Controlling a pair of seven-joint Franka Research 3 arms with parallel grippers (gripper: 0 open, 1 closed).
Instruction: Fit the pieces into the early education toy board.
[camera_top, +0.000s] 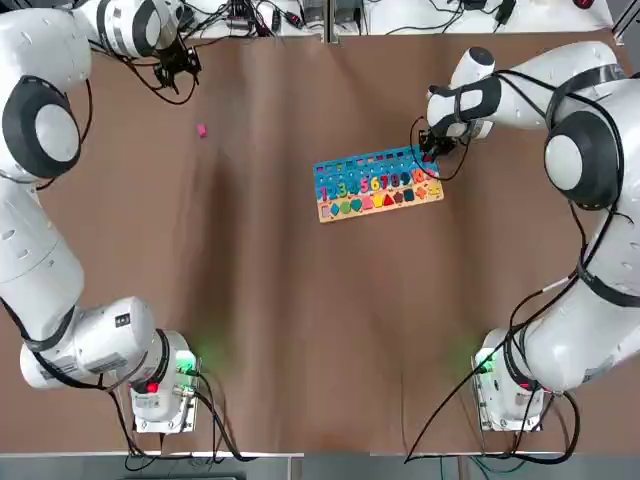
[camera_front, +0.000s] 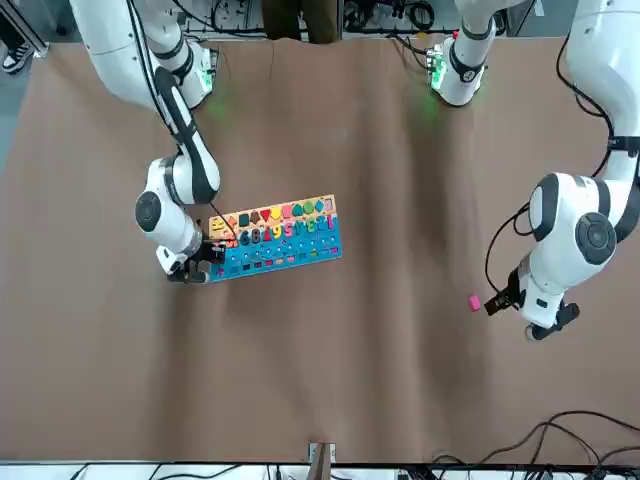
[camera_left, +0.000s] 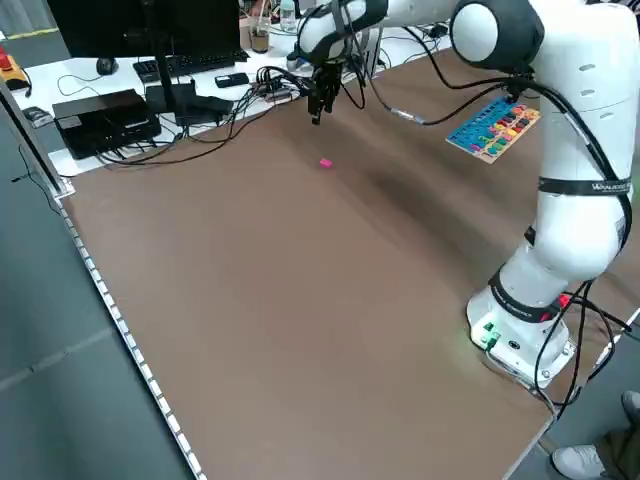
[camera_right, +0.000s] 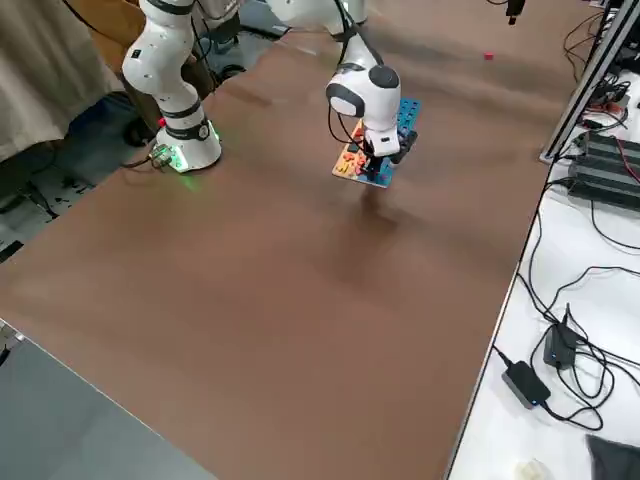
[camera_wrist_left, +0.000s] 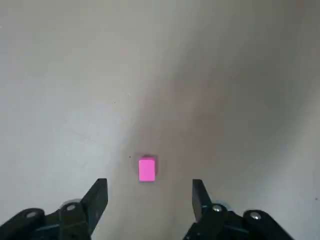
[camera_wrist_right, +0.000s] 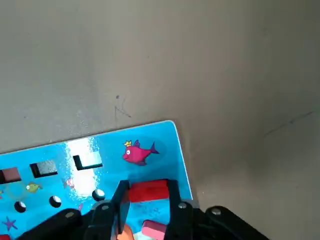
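While my right gripper pinches a flat red block over the glossy blue board, its fingers sit narrow. Left gripper hangs wide above a small pink rectangle. Matte brown worktop.

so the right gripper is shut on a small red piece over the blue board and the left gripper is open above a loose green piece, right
Almost: the loose flat piece beneath the open left gripper is pink, not green, as the left wrist view shows. The right gripper is indeed shut on a small red piece over the blue wooden board.

An overhead and a facing camera both span the whole table, two raised side cameras cross it diagonally, and both wrist cameras sit close above it.
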